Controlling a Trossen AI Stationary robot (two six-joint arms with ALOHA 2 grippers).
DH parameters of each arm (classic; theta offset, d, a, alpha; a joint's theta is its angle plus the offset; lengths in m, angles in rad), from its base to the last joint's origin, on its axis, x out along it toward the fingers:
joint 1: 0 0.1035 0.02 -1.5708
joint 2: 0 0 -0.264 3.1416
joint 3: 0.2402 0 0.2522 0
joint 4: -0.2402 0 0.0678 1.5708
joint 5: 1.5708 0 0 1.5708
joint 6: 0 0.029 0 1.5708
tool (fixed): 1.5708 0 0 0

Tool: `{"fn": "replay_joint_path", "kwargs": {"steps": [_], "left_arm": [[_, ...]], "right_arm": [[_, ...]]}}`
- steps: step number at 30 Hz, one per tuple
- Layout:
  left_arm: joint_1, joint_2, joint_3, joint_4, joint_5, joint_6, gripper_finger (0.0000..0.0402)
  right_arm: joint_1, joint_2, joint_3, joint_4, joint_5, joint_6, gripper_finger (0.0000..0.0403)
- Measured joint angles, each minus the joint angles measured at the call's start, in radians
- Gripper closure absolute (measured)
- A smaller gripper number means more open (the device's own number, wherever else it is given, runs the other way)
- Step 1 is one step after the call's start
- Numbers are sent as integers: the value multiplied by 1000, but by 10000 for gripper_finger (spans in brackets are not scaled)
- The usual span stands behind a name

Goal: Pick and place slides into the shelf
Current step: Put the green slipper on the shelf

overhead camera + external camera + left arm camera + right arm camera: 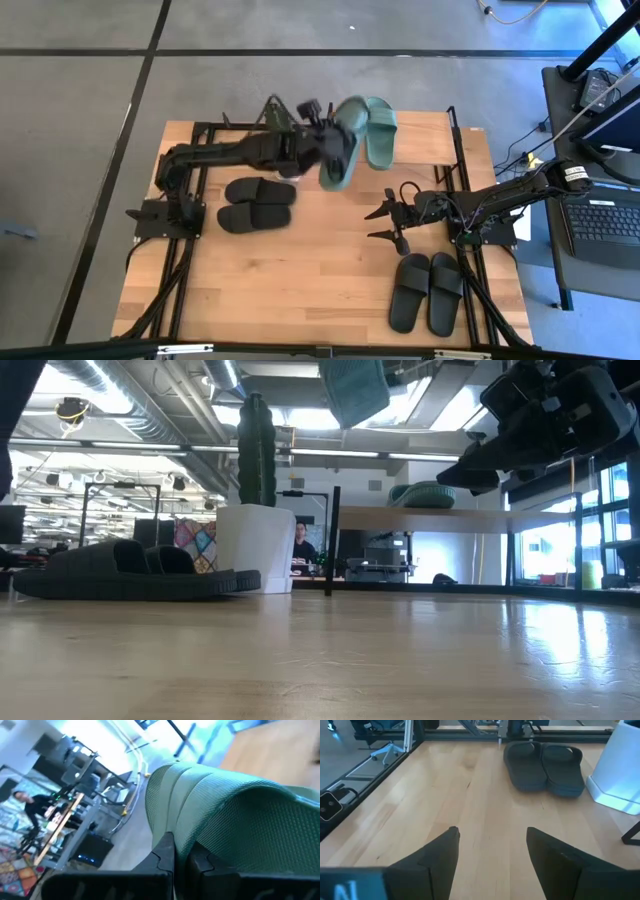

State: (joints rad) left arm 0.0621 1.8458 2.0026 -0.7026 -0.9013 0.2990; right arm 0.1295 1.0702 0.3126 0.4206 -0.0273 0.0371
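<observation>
Your left claw (322,140) pinches a green slide (340,142) aloft beside the shelf (425,130); foam looks light, soft, so grip its edge firmly. Right claw (385,222) hangs spread.

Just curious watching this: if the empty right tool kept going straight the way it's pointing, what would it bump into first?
Probably the black pair of sandals lying across the table; the right tool looks straight at them over bare wood. A white block stands just beside that line, though depth is hard to judge.
</observation>
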Motion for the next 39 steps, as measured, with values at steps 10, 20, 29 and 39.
{"fn": "replay_joint_path", "kwargs": {"steps": [10, 20, 29, 39], "left_arm": [[151, 117, 0, 77, 49, 29, 399], [173, 217, 0, 157, -32, 20, 399], [206, 288, 0, 168, -33, 19, 399], [215, 291, 0, 158, -3, -21, 399]], "right_arm": [[0, 0, 0, -5, 0, 10, 171], [0, 0, 0, -1, 0, 19, 171], [0, 0, -1, 0, 0, 85, 171], [0, 0, -1, -6, 0, 89, 171]]}}
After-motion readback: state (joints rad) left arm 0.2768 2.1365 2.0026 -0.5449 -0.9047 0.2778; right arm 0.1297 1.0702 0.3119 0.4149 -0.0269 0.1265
